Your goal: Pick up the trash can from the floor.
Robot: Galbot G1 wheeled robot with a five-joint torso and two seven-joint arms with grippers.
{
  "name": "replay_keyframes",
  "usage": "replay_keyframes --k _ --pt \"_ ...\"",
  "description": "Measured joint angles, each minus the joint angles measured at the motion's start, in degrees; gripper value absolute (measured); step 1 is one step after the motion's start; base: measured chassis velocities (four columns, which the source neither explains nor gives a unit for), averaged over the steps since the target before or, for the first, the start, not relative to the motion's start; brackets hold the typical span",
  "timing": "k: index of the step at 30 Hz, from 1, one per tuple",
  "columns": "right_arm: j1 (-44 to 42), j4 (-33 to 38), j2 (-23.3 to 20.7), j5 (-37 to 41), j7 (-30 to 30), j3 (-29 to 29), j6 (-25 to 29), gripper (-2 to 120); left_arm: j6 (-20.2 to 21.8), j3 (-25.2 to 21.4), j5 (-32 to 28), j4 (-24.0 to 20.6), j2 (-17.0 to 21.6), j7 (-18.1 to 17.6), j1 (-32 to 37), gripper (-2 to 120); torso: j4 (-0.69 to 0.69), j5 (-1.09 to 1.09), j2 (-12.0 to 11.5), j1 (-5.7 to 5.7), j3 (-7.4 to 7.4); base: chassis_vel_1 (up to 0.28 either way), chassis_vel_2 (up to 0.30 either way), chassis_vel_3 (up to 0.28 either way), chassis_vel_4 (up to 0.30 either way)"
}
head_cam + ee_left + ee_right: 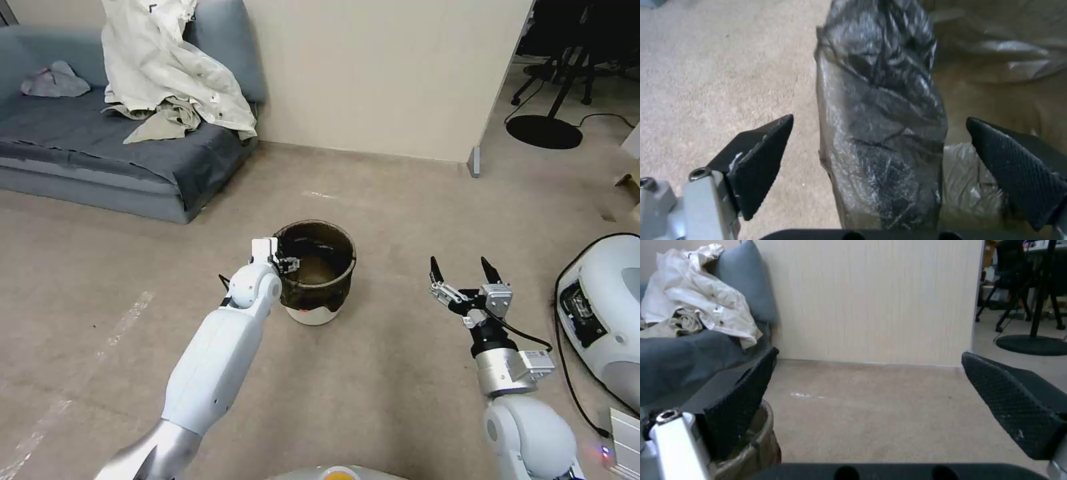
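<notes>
The trash can (pixel 319 277) is a small white bin with a dark brown bag folded over its rim, standing upright on the beige floor (pixel 380 380). My left gripper (pixel 285 264) is at the can's left rim. In the left wrist view this gripper (pixel 880 118) is open and straddles the bagged rim (pixel 880 133), one finger (pixel 758 160) outside over the floor and the other finger (pixel 1018 166) inside the can. My right gripper (pixel 463 272) hangs open to the right of the can, holding nothing. In the right wrist view, the can's edge (pixel 762 436) shows beside that gripper (pixel 870 353).
A grey sofa (pixel 100 153) with pale crumpled clothes (pixel 167 67) stands at the back left against a cream wall (pixel 387 73). A white machine (pixel 603 313) with a black cable sits on the floor at the right. A black stand base (pixel 543 131) and chair legs are behind it.
</notes>
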Motion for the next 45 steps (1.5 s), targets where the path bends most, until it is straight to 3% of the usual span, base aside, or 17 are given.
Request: replay_keyframes --k 11,26,33,42,45 --pt "0.2 -0.3 0.1 0.0 0.0 0.1 0.1 100 0.1 1.2 -1.3 2.4 -0.3 -1.4 -0.8 92 0.02 0.01 0.0 0.00 -0.01 0.000 0.000 0.000 0.000" --pt "-0.1 -0.3 0.2 0.0 0.0 0.2 0.3 100 0.0 0.8 -1.3 1.9 -0.2 -1.4 0.2 53 0.01 0.01 0.0 -0.01 -0.01 0.000 0.000 0.000 0.000" --pt "-0.2 -0.3 0.3 -0.1 0.0 0.1 0.4 100 0.0 -0.4 -1.5 1.1 0.2 -1.3 0.8 26 -0.01 -0.01 0.0 -0.01 0.00 0.000 0.000 0.000 0.000" --pt "-0.1 -0.2 0.3 -0.2 0.0 0.0 0.4 100 0.2 -1.8 -2.6 -0.2 0.6 -1.0 1.2 8 -0.03 -0.03 0.0 0.00 0.00 0.000 0.000 0.000 0.000" --pt "-0.1 -0.1 0.3 -0.2 0.0 0.0 0.4 100 0.3 -2.3 -3.3 -0.8 0.8 -1.3 1.5 7 -0.04 -0.05 0.0 0.00 0.01 0.000 0.000 0.000 0.000"
